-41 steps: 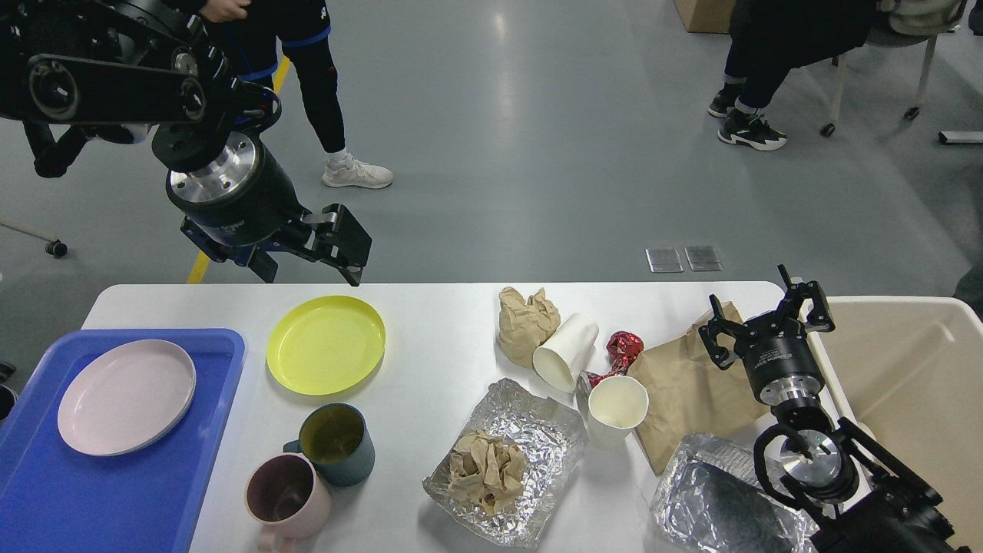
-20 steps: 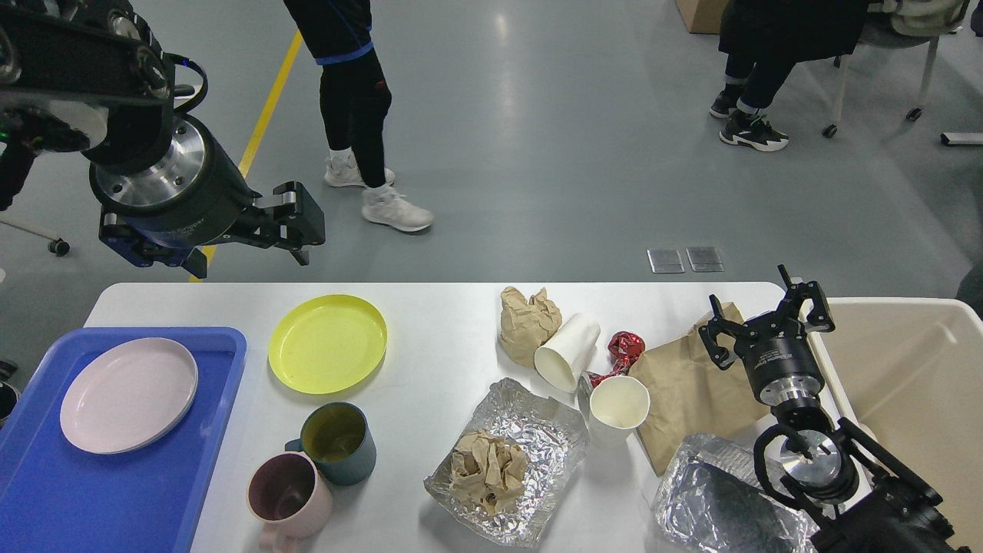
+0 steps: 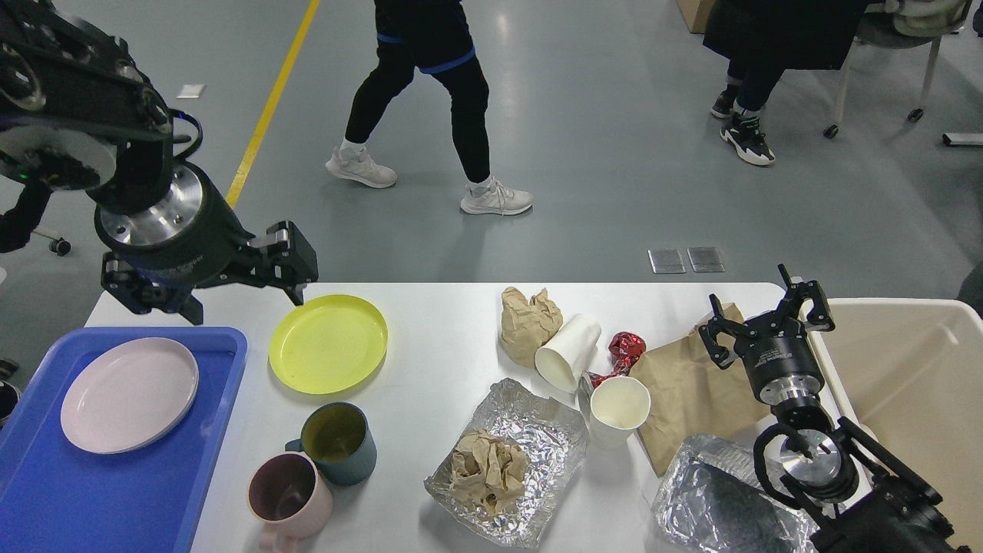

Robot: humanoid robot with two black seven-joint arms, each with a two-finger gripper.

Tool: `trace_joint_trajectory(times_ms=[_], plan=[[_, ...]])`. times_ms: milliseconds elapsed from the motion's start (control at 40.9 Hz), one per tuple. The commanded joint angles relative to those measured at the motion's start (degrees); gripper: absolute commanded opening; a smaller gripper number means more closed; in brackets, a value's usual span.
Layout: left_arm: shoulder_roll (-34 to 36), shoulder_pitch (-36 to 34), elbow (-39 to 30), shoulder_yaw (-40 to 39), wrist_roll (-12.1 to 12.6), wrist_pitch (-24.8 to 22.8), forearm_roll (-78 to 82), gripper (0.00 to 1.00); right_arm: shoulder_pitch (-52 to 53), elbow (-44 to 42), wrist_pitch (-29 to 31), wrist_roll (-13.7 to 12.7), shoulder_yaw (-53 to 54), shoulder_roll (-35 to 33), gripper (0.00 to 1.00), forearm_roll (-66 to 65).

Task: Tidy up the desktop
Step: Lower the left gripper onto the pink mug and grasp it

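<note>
The big white desktop (image 3: 438, 361) fills the lower half of the picture, its long side running left to right. The left gripper (image 3: 290, 265) hangs at its upper left edge by the yellow plate (image 3: 328, 344); it is wide open. The right gripper (image 3: 764, 315) sits spread open and empty at the right end.

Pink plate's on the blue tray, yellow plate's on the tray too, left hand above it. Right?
Not quite. The head view shows the yellow plate on the desktop, beside the blue tray. The pink plate is on the tray; the left hand is above the yellow plate's edge.
</note>
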Motion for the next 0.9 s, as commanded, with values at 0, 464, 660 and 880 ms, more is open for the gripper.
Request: trace_joint_trajectory(times_ms=[0,464,660,880], plan=[[0.2,4.2,0.1,-0.2,0.4,-0.6,0.3,0.96,-0.1,0.0,0.0,0.0,0.0,0.0,1.0,0.0],[9.5,36.6,6.7,-5.8,0.2,13.7,13.8,0.93,0.0,0.0,0.0,0.0,0.0,0.0,1.0,0.0],[9.5,42.3,7.6,-7.0,-0.4,20.0,13.8,0.93,0.0,0.0,0.0,0.0,0.0,0.0,1.0,0.0],[9.9,44.9,9.2,-7.7,-0.7,21.5,13.8,0.93,0.0,0.0,0.0,0.0,0.0,0.0,1.0,0.0]])
